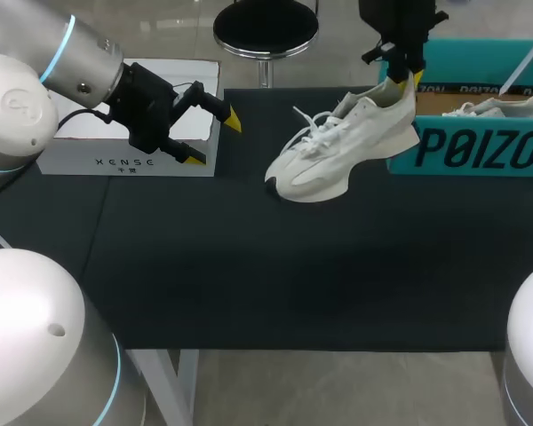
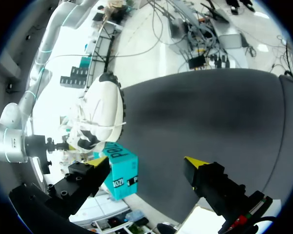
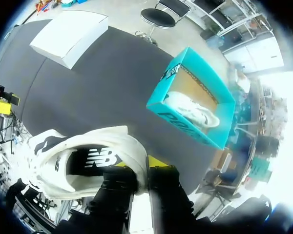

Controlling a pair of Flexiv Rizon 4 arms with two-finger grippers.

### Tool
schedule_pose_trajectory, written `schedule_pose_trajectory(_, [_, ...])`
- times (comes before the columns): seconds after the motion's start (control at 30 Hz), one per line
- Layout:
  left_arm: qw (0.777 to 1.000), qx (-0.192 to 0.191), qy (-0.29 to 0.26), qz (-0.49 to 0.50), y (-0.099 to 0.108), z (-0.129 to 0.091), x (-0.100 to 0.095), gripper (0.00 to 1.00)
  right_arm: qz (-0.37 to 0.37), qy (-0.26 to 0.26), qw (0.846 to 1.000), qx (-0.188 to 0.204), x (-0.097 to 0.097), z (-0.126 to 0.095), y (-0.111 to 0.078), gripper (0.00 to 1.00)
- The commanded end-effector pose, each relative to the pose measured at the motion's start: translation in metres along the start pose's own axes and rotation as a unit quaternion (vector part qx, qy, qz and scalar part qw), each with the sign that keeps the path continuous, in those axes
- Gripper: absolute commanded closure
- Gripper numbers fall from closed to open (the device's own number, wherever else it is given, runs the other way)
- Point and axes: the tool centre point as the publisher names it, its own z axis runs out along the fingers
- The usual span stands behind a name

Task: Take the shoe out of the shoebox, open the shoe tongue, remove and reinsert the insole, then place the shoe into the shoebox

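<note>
A white shoe (image 1: 342,146) hangs over the black table, heel up and toe tilted down toward the mat. My right gripper (image 1: 401,78) is shut on its heel collar, one finger inside the shoe (image 3: 83,161) and one outside, as the right wrist view shows at the gripper (image 3: 139,169). The teal shoebox (image 1: 466,151) stands open at the right with a second white shoe (image 1: 506,108) in it. My left gripper (image 1: 213,138) is open and empty, left of the shoe (image 2: 102,112) and apart from it; its fingers (image 2: 95,161) stand wide.
A white closed box (image 1: 129,155) lies at the table's back left, just behind my left gripper. The teal shoebox (image 3: 190,97) and the white box (image 3: 68,36) both show in the right wrist view. The dark mat (image 1: 275,266) covers the table's middle and front.
</note>
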Motion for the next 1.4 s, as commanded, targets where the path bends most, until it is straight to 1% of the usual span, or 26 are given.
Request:
schedule_pose_trajectory(0.03, [1.000, -0.001, 0.001, 0.000, 0.000, 0.000, 0.000, 0.00, 0.000, 0.000, 1.000, 0.001, 0.000, -0.002, 0.000, 1.00])
schedule_pose_trajectory(0.4, [1.000, -0.001, 0.001, 0.000, 0.000, 0.000, 0.000, 0.00, 0.000, 0.000, 1.000, 0.001, 0.000, -0.002, 0.000, 1.00])
schedule_pose_trajectory(0.47, [1.000, -0.001, 0.001, 0.000, 0.000, 0.000, 0.000, 0.00, 0.016, 0.013, 1.000, -0.006, -0.015, -0.002, 0.003, 1.00])
schedule_pose_trajectory(0.53, [1.000, -0.001, 0.001, 0.000, 0.000, 0.000, 0.000, 0.00, 0.051, 0.030, 0.998, -0.003, -0.028, -0.003, 0.003, 1.00])
schedule_pose_trajectory(0.6, [1.000, -0.001, 0.001, 0.000, 0.000, 0.000, 0.000, 0.00, 0.084, 0.063, 0.994, -0.021, -0.042, -0.004, 0.002, 1.00])
schedule_pose_trajectory(0.67, [1.000, -0.001, 0.001, 0.000, 0.000, 0.000, 0.000, 0.00, 0.113, 0.074, 0.991, -0.016, -0.053, -0.001, 0.004, 1.00])
schedule_pose_trajectory(0.73, [1.000, -0.001, 0.001, 0.000, 0.000, 0.000, 0.000, 0.00, 0.142, 0.080, 0.986, -0.021, -0.065, 0.003, 0.005, 1.00])
schedule_pose_trajectory(0.77, [1.000, -0.001, 0.001, 0.000, 0.000, 0.000, 0.000, 0.00, 0.157, 0.074, 0.985, -0.014, -0.071, 0.005, 0.006, 1.00])
schedule_pose_trajectory(0.83, [1.000, -0.001, 0.001, 0.000, 0.000, 0.000, 0.000, 0.00, 0.179, 0.069, 0.981, -0.014, -0.081, 0.010, 0.008, 1.00])
schedule_pose_trajectory(0.9, [1.000, -0.001, 0.001, 0.000, 0.000, 0.000, 0.000, 0.00, 0.205, 0.040, 0.978, 0.007, -0.095, 0.018, 0.009, 1.00])
schedule_pose_trajectory(0.97, [1.000, -0.001, 0.001, 0.000, 0.000, 0.000, 0.000, 0.00, 0.223, 0.028, 0.974, 0.008, -0.106, 0.022, 0.010, 1.00])
schedule_pose_trajectory(1.07, [1.000, -0.001, 0.001, 0.000, 0.000, 0.000, 0.000, 0.00, 0.261, -0.009, 0.965, 0.022, -0.125, 0.024, 0.009, 1.00])
schedule_pose_trajectory(1.27, [1.000, -0.001, 0.001, 0.000, 0.000, 0.000, 0.000, 0.00, 0.317, -0.035, 0.948, 0.019, -0.163, 0.030, 0.003, 1.00])
schedule_pose_trajectory(1.33, [1.000, -0.001, 0.001, 0.000, 0.000, 0.000, 0.000, 0.00, 0.328, -0.039, 0.944, 0.013, -0.172, 0.033, 0.000, 1.00])
schedule_pose_trajectory(1.37, [1.000, -0.001, 0.001, 0.000, 0.000, 0.000, 0.000, 0.00, 0.330, -0.040, 0.943, 0.006, -0.175, 0.035, 0.000, 1.00])
schedule_pose_trajectory(1.4, [1.000, -0.001, 0.001, 0.000, 0.000, 0.000, 0.000, 0.00, 0.318, -0.034, 0.947, 0.001, -0.179, 0.036, 0.001, 1.00])
